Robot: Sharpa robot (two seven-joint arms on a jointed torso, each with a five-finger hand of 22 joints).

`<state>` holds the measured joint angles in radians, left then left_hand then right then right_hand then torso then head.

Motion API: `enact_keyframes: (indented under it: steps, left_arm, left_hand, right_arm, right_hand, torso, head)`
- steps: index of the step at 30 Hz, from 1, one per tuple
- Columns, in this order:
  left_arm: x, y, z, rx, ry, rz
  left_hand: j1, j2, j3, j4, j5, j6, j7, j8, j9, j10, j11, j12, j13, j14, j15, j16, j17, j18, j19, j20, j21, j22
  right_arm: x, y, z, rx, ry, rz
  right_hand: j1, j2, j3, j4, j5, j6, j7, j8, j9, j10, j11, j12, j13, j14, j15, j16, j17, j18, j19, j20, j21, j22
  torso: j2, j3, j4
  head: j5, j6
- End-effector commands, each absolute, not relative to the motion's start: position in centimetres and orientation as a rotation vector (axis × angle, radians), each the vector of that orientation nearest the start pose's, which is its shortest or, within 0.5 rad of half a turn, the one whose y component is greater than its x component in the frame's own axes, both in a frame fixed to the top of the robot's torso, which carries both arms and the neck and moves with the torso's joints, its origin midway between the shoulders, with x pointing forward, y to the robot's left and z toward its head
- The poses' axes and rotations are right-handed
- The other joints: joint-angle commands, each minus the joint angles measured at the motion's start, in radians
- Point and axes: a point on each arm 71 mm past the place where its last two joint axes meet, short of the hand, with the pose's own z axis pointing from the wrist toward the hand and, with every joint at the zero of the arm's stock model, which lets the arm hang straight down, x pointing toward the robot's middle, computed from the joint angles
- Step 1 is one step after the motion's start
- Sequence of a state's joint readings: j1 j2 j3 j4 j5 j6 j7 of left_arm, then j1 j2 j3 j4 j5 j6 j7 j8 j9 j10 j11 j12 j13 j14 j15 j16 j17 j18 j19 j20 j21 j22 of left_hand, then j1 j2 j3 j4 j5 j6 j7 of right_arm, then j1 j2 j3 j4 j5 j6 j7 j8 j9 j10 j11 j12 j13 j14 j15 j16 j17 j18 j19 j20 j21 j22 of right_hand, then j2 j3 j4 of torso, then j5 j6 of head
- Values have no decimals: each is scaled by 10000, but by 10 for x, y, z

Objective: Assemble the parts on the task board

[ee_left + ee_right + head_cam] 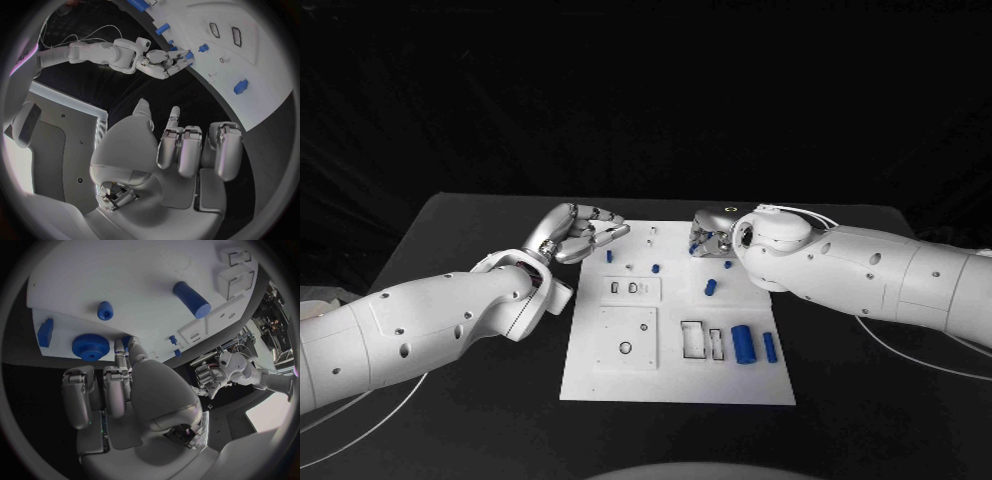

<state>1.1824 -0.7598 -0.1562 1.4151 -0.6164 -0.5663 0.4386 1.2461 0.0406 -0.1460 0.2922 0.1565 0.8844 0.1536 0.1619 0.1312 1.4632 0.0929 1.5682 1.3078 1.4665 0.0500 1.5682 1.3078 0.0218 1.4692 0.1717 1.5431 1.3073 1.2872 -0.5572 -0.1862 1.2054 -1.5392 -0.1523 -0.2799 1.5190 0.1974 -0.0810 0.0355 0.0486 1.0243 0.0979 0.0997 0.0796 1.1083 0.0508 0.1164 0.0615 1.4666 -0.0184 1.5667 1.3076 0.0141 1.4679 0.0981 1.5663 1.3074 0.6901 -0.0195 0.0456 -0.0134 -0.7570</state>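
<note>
Left arm (430,325): lay nearest the camera, entering across the near left of the table.
Right arm (877,272): entered from the right, reaching over the board's far right part.
Table (473,230): was black and matte; a thin pale cable (906,355) trailed over it on the right side.
Backdrop (646,90): was dark cloth behind the table.
Task board (678,375): was a white plate lying flat at mid-table, long side running away from the camera.
Parts: two blue cylinders (743,343) lay side by side near the board's right edge; a smaller blue piece (711,287) lay mid-board; small blue pegs (655,267) stood toward the far end.
Left hand (574,233): hovered at the board's far left corner, fingers curled inward, nothing held.
Right hand (714,234): was at the board's far right end, fingers curled down onto the board by a blue knurled knob (90,346); whether it gripped a part could not be told.
</note>
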Motion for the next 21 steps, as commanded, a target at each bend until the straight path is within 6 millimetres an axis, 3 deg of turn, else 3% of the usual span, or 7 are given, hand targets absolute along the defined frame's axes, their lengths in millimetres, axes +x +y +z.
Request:
enact_keyframes:
  steps: [1, 21]
  left_arm:
    - [486, 193, -214, -4177, 14343, -12080]
    - [485, 196, -213, -4194, 14294, -12039]
  left_hand:
    - [14, 38, -42, -7, 34, 68, -29, -54, 9, 1076, -74, 26, 2630, 1043, -64, 26, 2630, -40, 160, -65, 13, 2081]
    - [25, 62, -45, -8, 36, 72, -31, -59, 10, 1076, -76, 26, 2630, 1043, -66, 26, 2630, -37, 145, -68, 8, 2071]
  right_arm:
    - [537, -157, -218, -2806, 18256, 3320]
    - [538, -150, -196, -1852, 15439, 5218]
  right_hand:
    - [53, 75, 73, 1, 2, 197, -49, 95, 97, 188, -33, -67, -5, 1042, -99, 41, 2632, -141, 1029, -104, 45, 2634]
    - [62, -59, 111, 21, 2, 402, -43, 101, 118, 462, -26, -234, -16, 1042, -137, 41, 2632, -141, 1029, -176, 45, 2634]
  torso:
    - [-2, -8, 9]
    - [14, 1, -14]
  head:
    - [22, -25]
    - [109, 52]
